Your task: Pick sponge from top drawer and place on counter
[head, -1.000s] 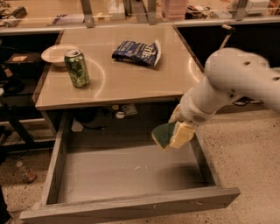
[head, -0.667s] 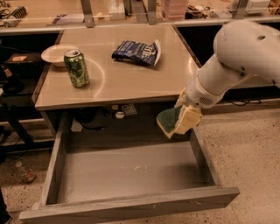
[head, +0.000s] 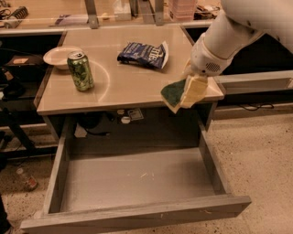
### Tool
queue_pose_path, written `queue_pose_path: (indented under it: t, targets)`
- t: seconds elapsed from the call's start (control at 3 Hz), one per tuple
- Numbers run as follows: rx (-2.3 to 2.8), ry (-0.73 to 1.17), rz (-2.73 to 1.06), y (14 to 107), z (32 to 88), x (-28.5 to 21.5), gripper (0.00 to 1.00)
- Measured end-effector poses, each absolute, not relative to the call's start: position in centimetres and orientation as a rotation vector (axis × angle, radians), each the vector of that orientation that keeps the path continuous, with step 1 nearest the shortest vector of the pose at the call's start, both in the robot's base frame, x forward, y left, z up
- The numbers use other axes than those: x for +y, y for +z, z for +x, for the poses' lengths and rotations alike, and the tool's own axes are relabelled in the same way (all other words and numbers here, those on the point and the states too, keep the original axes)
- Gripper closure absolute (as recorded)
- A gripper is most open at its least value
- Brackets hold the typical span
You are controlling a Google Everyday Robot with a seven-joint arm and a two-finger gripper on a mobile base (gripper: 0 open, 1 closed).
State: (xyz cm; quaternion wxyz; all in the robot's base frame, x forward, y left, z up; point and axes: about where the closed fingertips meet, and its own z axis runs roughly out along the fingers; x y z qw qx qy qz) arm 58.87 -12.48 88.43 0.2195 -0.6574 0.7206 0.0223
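My gripper (head: 187,93) hangs from the white arm at the right, shut on the sponge (head: 174,94). The sponge shows its dark green face over yellow foam and hangs in the air at the counter's front right corner, above the drawer's back right part. The counter (head: 132,84) is a beige glossy tabletop. The top drawer (head: 137,180) is pulled wide open below it, grey, with a bare floor.
On the counter stand a green soda can (head: 81,70) at the left, a white bowl (head: 59,56) behind it, and a dark blue chip bag (head: 143,54) at the back middle. A long tan shelf with metal posts (head: 119,11) runs behind.
My gripper has lifted the sponge up and out of the drawer, from near the drawer's top rim to the height of the counter's front right corner.
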Motion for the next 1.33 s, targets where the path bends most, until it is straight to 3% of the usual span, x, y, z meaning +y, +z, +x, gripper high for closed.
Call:
queue_pose_path:
  t: [1.33]
  targets:
    - [1.86,0.141,-1.892,85.6,70.7,-5.6,1.0]
